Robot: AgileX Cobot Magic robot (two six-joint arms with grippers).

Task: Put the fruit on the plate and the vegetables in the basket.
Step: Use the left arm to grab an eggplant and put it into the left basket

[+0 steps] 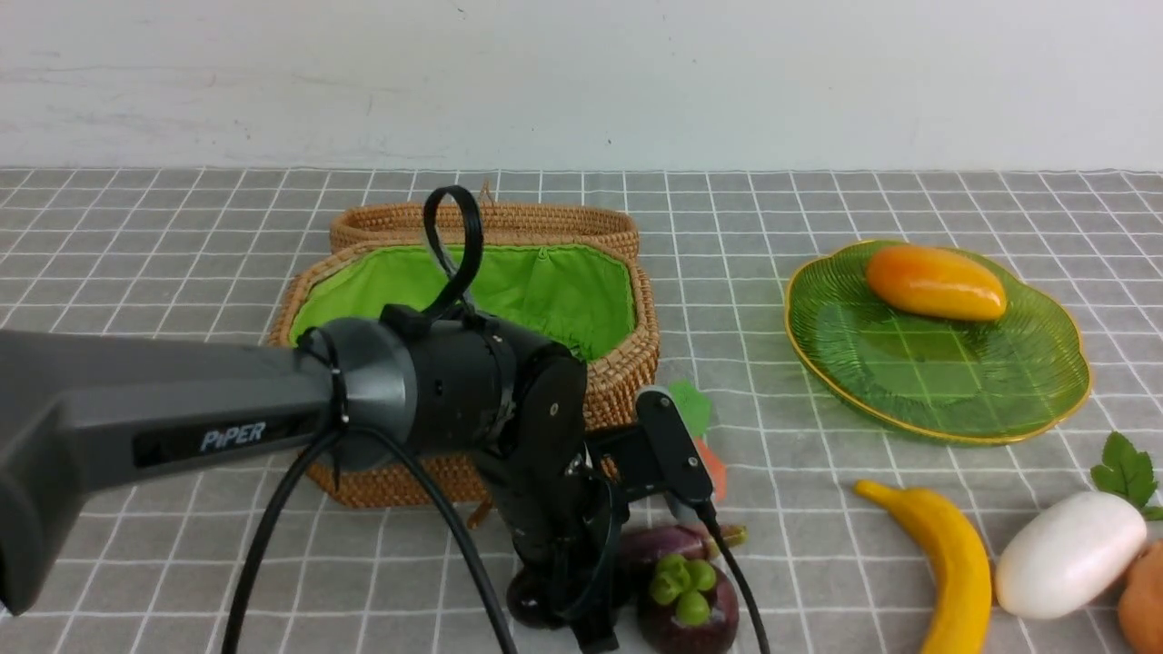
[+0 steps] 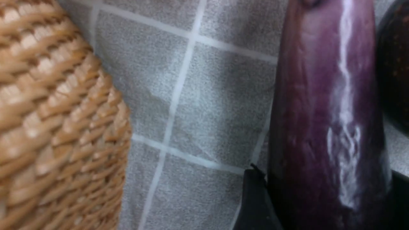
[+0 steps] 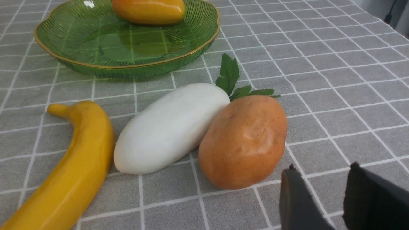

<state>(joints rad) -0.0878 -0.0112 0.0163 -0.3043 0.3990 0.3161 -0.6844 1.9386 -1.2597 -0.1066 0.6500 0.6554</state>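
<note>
My left gripper (image 1: pixel 568 609) is low over the table in front of the basket (image 1: pixel 545 291). In the left wrist view the left gripper (image 2: pixel 326 172) is shut on the glossy purple eggplant (image 2: pixel 319 111), a finger pressed to each side. The eggplant (image 1: pixel 668 543) lies beside the mangosteen (image 1: pixel 686 604). A mango (image 1: pixel 936 282) rests on the green plate (image 1: pixel 909 363). Banana (image 1: pixel 954 554), white radish (image 1: pixel 1068 554) and potato (image 1: pixel 1145 599) lie at the front right. My right gripper (image 3: pixel 322 166) stands open and empty just beside the potato (image 3: pixel 246 140).
The wicker basket wall (image 2: pixel 57 127) stands close to the left gripper. A small orange and green piece (image 1: pixel 704 436) lies between basket and eggplant, partly hidden by the arm. The radish (image 3: pixel 169 127) touches the potato, with the banana (image 3: pixel 73 169) alongside and the plate rim (image 3: pixel 127 68) beyond.
</note>
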